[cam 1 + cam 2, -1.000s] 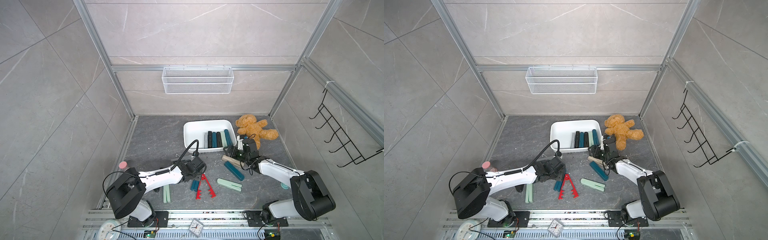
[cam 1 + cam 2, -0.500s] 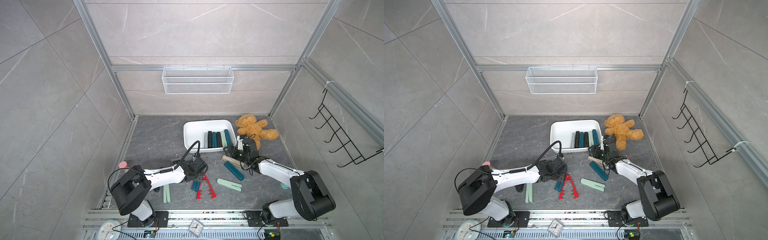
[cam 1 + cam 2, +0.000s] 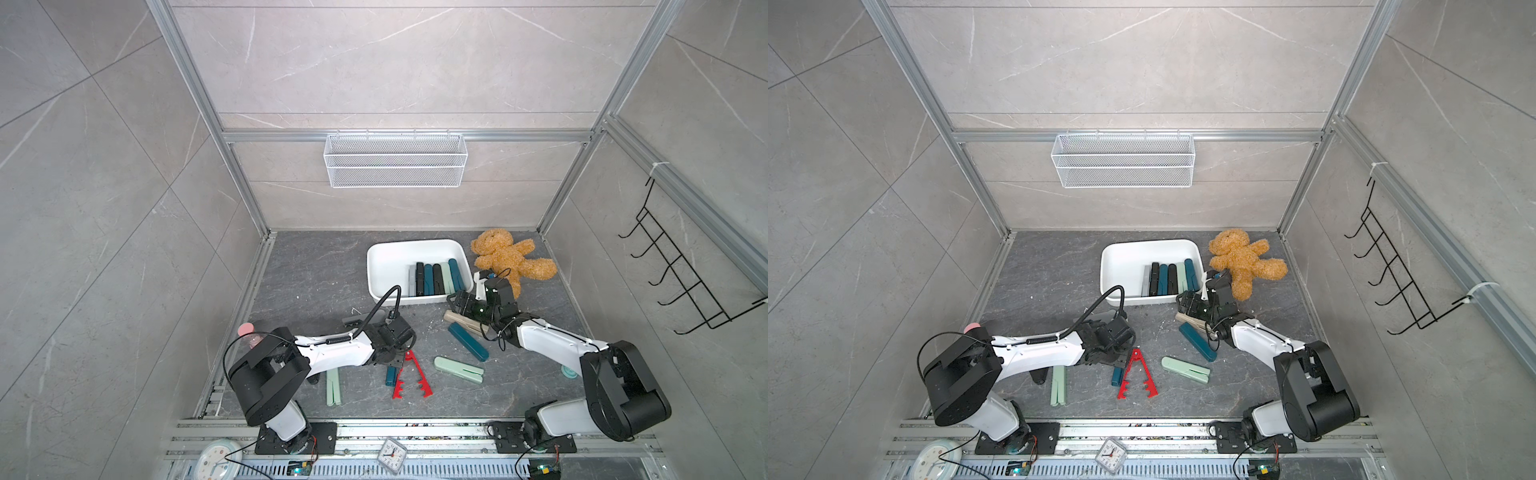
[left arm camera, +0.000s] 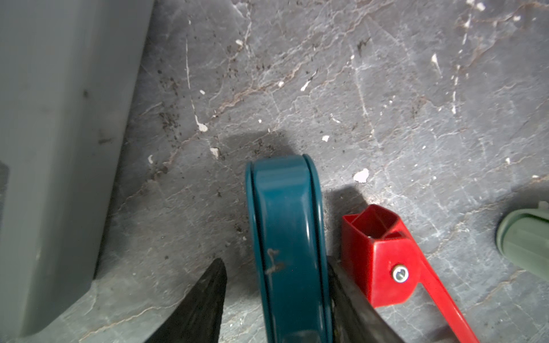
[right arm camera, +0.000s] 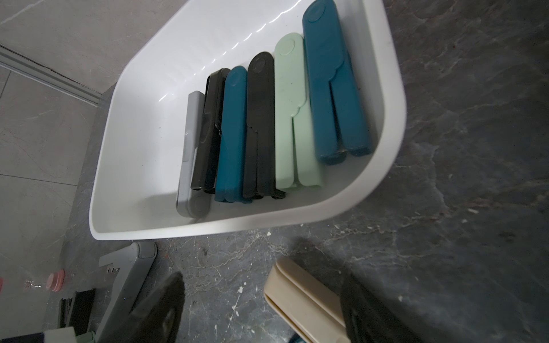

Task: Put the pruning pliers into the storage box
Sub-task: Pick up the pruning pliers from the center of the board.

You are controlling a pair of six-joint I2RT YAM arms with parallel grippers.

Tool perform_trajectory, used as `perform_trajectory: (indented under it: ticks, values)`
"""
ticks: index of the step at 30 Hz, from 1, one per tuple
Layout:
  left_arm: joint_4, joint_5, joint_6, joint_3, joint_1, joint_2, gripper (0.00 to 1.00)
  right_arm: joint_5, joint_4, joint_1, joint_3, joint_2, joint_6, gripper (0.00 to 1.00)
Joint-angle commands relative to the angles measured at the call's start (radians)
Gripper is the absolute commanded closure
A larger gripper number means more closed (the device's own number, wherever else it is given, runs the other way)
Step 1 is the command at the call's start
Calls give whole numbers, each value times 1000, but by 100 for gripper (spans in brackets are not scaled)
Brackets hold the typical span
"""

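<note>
The white storage box [image 3: 395, 266] [image 3: 1125, 266] [image 5: 267, 222] holds a row of several pruning pliers [image 3: 434, 279] [image 5: 267, 127]. More lie on the floor: dark teal [image 3: 390, 375] [image 4: 288, 222], toothed red [image 3: 409, 380] [image 4: 383, 252], mint [image 3: 459, 369], a second dark teal [image 3: 467, 341], beige [image 3: 461, 322] [image 5: 306, 300], a second mint [image 3: 333, 386] and grey [image 3: 353, 320] [image 5: 127, 276]. My left gripper [image 3: 397, 355] [image 4: 274, 261] is open and straddles the dark teal pliers: one finger touches them, the other stands apart. My right gripper [image 3: 457, 301] [image 5: 264, 279] is open over the beige pliers' end.
A brown teddy bear [image 3: 509, 259] lies right of the box, close behind my right wrist. A white wire basket [image 3: 395, 160] hangs on the back wall. A pink-capped bottle [image 3: 247, 330] stands at the left edge. Clocks [image 3: 390, 455] sit on the front rail.
My left gripper has moved right and down onto the dark teal pliers beside the red ones. The right arm has stayed still over the beige pliers.
</note>
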Motion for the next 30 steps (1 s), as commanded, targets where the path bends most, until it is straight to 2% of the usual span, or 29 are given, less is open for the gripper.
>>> perform_trajectory:
  ticks: [1, 6, 19, 30]
  values:
    - [-30, -1, -14, 8, -1, 7, 47, 17, 12, -3, -15, -14, 8, 17]
    - [-34, -2, -14, 17, 0, 22, 52, 18, 11, -4, -15, -16, 8, 17]
    - [-62, -31, 17, 59, 0, 1, 76, 23, 6, -3, -11, -18, 10, 17]
    - [-99, -86, 90, 148, 15, -66, 78, 13, 8, -3, -7, -18, 6, 17]
